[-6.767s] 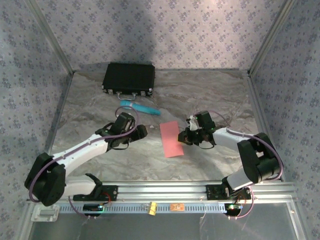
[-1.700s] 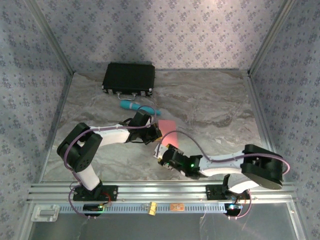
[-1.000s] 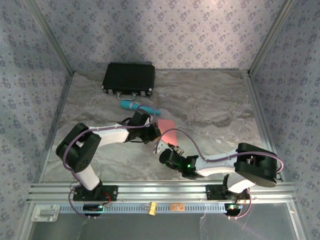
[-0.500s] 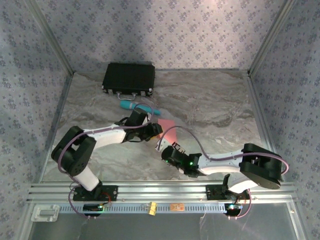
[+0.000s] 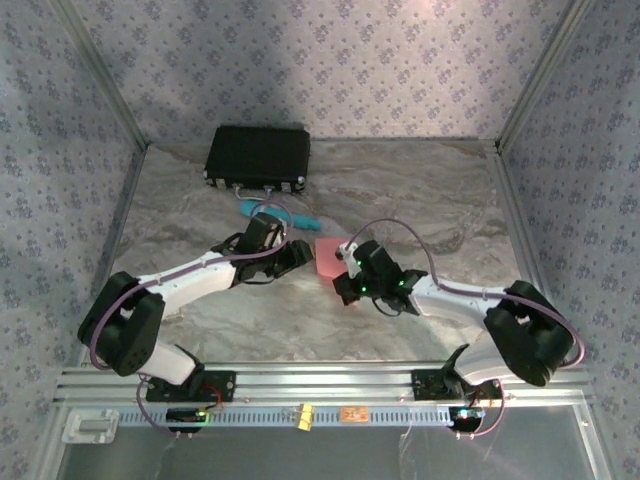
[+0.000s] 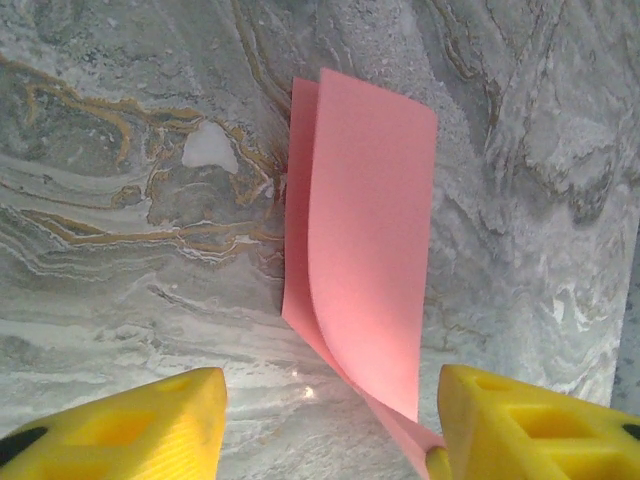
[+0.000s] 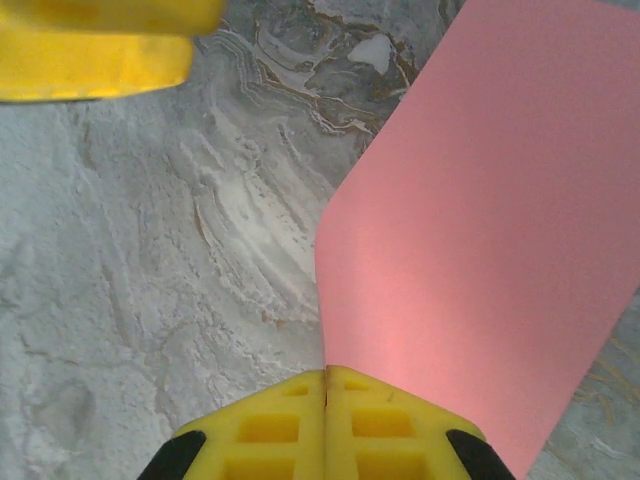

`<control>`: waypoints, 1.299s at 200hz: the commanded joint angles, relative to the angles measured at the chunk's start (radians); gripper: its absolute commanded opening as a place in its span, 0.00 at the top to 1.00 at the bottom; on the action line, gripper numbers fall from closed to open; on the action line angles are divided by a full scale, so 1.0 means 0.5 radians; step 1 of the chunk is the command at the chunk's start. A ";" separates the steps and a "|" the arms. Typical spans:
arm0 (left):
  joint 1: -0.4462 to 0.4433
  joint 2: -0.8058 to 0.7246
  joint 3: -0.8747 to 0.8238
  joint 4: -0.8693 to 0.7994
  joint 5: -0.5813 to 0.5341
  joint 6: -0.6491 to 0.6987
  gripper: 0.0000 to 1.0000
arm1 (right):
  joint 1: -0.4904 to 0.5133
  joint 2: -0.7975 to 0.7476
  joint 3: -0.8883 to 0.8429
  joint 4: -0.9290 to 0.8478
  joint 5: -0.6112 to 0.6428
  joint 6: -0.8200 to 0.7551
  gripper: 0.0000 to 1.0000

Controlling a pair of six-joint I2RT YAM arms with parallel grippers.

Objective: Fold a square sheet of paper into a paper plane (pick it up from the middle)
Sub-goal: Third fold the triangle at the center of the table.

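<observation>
The square sheet of paper (image 5: pixel 328 254) is salmon pink and lies doubled over at mid-table. In the left wrist view its upper layer (image 6: pixel 365 240) curls up off the lower one. My right gripper (image 5: pixel 343 274) is shut, and the sheet (image 7: pixel 480 200) runs out from the seam of its yellow fingertips (image 7: pixel 327 380), pinched at the edge. My left gripper (image 5: pixel 296 255) stands open just left of the sheet. Its yellow fingers (image 6: pixel 150 425) straddle the near end of the paper without touching it.
A black case (image 5: pixel 258 156) stands at the back left. A teal cylinder (image 5: pixel 292 215) lies between the case and the left arm. Metal frame posts and patterned walls enclose the marble tabletop (image 5: pixel 430 200), with a rail along the front edge.
My left gripper has opened and pulled back to the left. My right gripper has shut on the paper's near edge, and the pink shape looks shorter.
</observation>
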 commanded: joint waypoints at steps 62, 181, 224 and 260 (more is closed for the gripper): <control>0.016 0.215 0.277 -0.049 0.152 0.143 0.70 | -0.133 0.028 -0.091 -0.040 -0.795 0.256 1.00; -0.005 0.753 0.614 -0.071 0.327 0.101 0.84 | -0.224 0.117 -0.091 -0.042 -0.857 0.162 1.00; -0.006 0.773 0.654 -0.009 0.391 0.132 0.84 | -0.233 0.116 -0.089 -0.048 -0.858 0.145 1.00; -0.024 0.789 0.644 0.045 0.409 0.108 0.84 | -0.229 0.118 -0.094 -0.041 -0.848 0.152 1.00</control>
